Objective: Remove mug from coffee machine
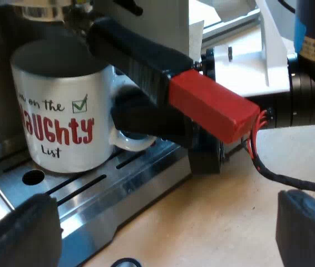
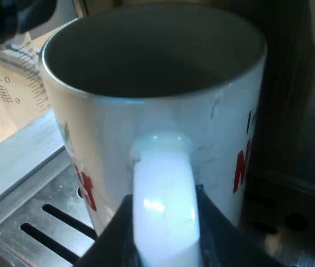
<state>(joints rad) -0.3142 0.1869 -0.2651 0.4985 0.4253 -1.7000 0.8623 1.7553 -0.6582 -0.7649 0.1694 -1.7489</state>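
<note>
Two fingers (image 2: 110, 247) of right gripper (image 2: 166, 245) clamp the mug (image 1: 63, 111) handle, reaching in beneath the red-ended holder (image 1: 202, 100). Mug upright on machine's drip tray (image 1: 124, 189), near its edge. Left gripper (image 1: 168, 233) hovers low over table (image 1: 230, 183) by tray edge, fingers wide apart, empty.

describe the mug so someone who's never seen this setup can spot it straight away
Find the espresso machine and look down to its slotted metal drip tray. The mug stands there, under the machine's group head. It is white, printed with red lettering and a green tick, and black fingers grip its handle.
</note>
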